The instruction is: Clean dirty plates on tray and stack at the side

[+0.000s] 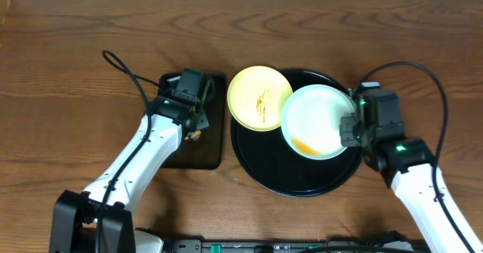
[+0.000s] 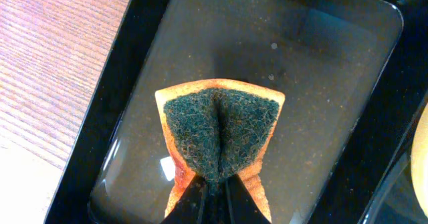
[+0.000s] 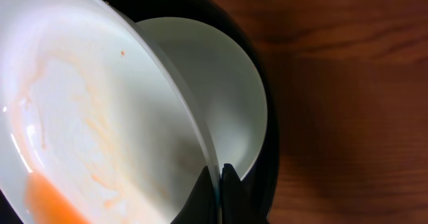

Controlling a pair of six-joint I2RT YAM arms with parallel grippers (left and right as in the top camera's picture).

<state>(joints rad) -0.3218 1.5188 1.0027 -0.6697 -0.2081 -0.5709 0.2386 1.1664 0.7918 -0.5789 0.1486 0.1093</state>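
The round black tray (image 1: 294, 183) lies right of centre. A pale yellow plate (image 1: 259, 98) with an orange smear rests over its upper-left rim. My right gripper (image 1: 349, 128) is shut on the rim of a mint plate (image 1: 317, 121) and holds it tilted above the tray. The right wrist view shows the jaws (image 3: 217, 177) pinching that plate (image 3: 87, 117), which has orange smears. A second mint plate (image 3: 221, 70) lies beneath it on the tray. My left gripper (image 1: 195, 126) is shut on a green-and-orange sponge (image 2: 221, 127), its fingertips (image 2: 214, 184) squeezing it folded.
A smaller rectangular black tray (image 1: 211, 143) sits left of the round tray; my left gripper holds the sponge over its wet floor (image 2: 321, 63). Brown wooden table (image 1: 68, 72) lies all around. Cables run from both arms.
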